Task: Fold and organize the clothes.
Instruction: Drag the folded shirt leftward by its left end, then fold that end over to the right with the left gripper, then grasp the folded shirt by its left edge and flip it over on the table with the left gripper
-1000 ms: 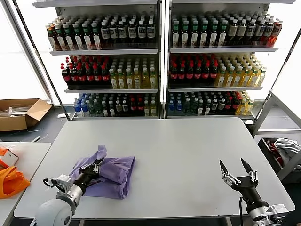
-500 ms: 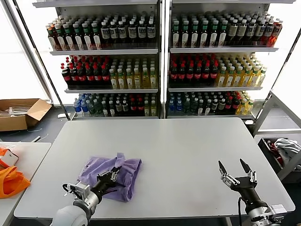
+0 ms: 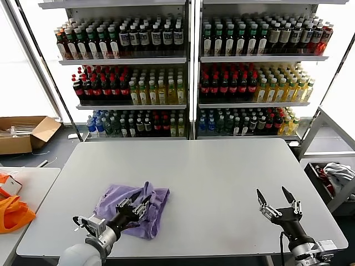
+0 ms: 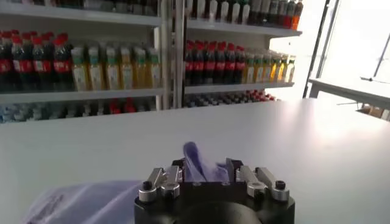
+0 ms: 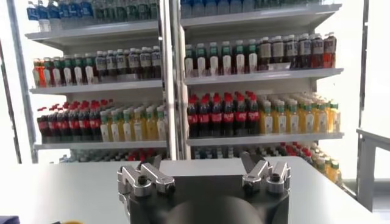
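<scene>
The lavender T-shirt (image 3: 111, 197) lies bunched on the front left part of the grey table (image 3: 211, 172), with one fold standing up at its right side. My left gripper (image 3: 135, 203) hovers above the shirt's right half. Its fingers are parted, and the raised fold (image 4: 196, 163) stands between them in the left wrist view. The print is hidden. My right gripper (image 3: 275, 196) is open and empty, held above the table's front right corner, far from the shirt. In the right wrist view (image 5: 204, 165) nothing lies between its fingers.
Shelves of bottled drinks (image 3: 188, 72) stand behind the table. An orange cloth bag (image 3: 14, 213) lies on a side table at the left. A cardboard box (image 3: 25, 133) sits on the floor at the left. A grey-white and red cloth (image 3: 333, 173) lies in a bin at the right.
My left gripper has dragged the shirt's left part rightward over the rest, making a tighter bundle. Its fingers, pinched on the fabric before, now stand parted. The right arm has barely moved.
</scene>
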You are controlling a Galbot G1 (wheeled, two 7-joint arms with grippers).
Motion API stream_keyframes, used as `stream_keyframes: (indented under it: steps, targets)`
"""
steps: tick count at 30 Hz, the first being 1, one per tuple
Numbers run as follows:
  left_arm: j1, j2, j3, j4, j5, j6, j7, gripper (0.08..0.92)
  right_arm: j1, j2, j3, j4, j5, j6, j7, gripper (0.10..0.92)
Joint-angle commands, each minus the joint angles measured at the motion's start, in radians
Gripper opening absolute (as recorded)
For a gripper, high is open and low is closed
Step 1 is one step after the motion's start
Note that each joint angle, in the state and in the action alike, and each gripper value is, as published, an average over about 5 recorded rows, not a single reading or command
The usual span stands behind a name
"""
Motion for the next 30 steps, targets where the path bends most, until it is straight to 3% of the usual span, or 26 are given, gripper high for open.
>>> stream_keyframes:
  steps: [1, 6, 11, 17, 30]
  targets:
    - [0.006, 0.039, -0.214, -0.118, -0.104, 0.022, 0.004, 0.558, 0.006, -0.001, -0.002, -0.002, 0.000, -0.001, 0.001, 0.823]
    - [0.010, 0.039, -0.319, 0.024, -0.033, 0.028, 0.005, 0.697, 0.004, 0.001, -0.009, 0.000, -0.002, 0.000, 0.000, 0.823]
    - [0.024, 0.025, -0.340, 0.164, 0.031, 0.033, -0.024, 0.809, -0.008, 0.003, -0.009, 0.004, -0.005, 0.004, -0.002, 0.823]
    - [0.038, -0.006, -0.318, 0.226, 0.048, 0.061, -0.098, 0.822, -0.015, 0.001, -0.006, 0.007, -0.009, 0.005, -0.003, 0.823]
    - [0.061, -0.030, -0.251, 0.253, 0.044, 0.057, -0.069, 0.823, 0.005, 0.005, -0.036, 0.025, -0.028, -0.010, 0.003, 0.823]
